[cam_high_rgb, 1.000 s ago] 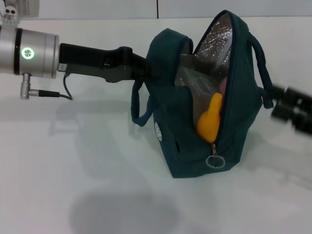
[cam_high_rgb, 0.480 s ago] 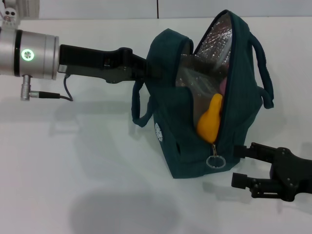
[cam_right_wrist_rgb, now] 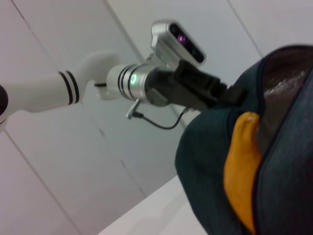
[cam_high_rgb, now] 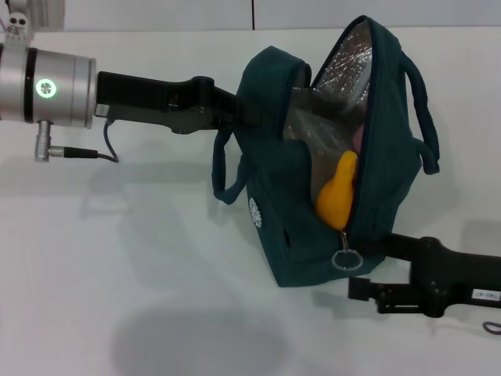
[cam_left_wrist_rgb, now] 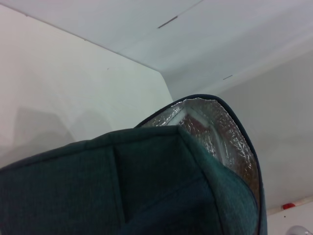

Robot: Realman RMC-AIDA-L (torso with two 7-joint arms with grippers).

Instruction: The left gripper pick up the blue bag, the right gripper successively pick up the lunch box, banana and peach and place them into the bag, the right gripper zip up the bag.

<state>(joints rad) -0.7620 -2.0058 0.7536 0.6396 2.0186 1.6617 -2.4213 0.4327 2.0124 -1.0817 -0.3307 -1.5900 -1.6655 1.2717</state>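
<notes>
One banana point(cam_right_wrist_rgb: 242, 166), brightest at right wrist.

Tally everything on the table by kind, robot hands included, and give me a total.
Bags: 1, the blue bag, open at the top.
Fruit showing inside it: 2, the banana and a pink sliver of the peach.
Robot hands: 2, the left hand on the bag's upper edge, the right hand low beside the zipper pull.
Total: 5.

We see a plain white table point(cam_high_rgb: 156, 282) filling the frame; the blue bag point(cam_high_rgb: 329, 157) stands on it right of centre, zipper open, a grey shadow on the surface at lower left, pale wall along the top edge
</notes>
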